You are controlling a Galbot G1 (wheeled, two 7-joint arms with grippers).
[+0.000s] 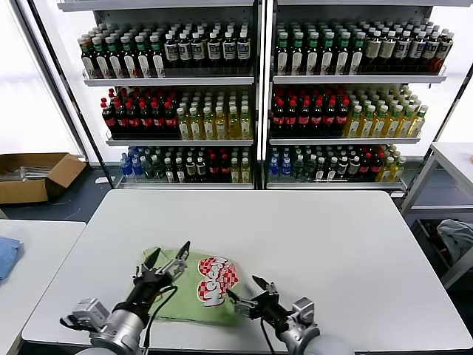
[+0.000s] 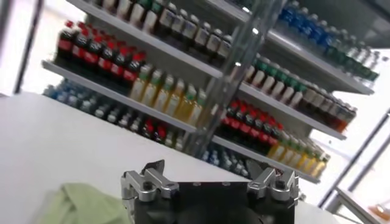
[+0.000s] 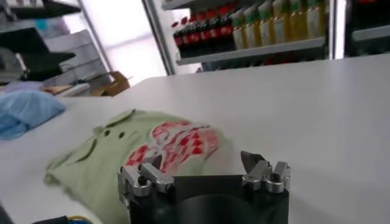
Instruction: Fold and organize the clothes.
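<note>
Shirt (image 1: 201, 290) folded, print up, collar toward left pincer (image 1: 167, 256)

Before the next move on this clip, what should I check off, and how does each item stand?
1. Left pincer open and holding nothing: ok.
2. Right pincer open and holding nothing: ok.
3. Light green short-sleeved polo shirt with red-and-white checkered print lying on the white table, inside its edges: ok.
4. Shirt folded into a compact bundle with the print up: ok.
5. Fold neat, edges aligned: not ok; it is rumpled, its edges uneven.
6. Small blue cloth apart on the side table: ok.
</note>
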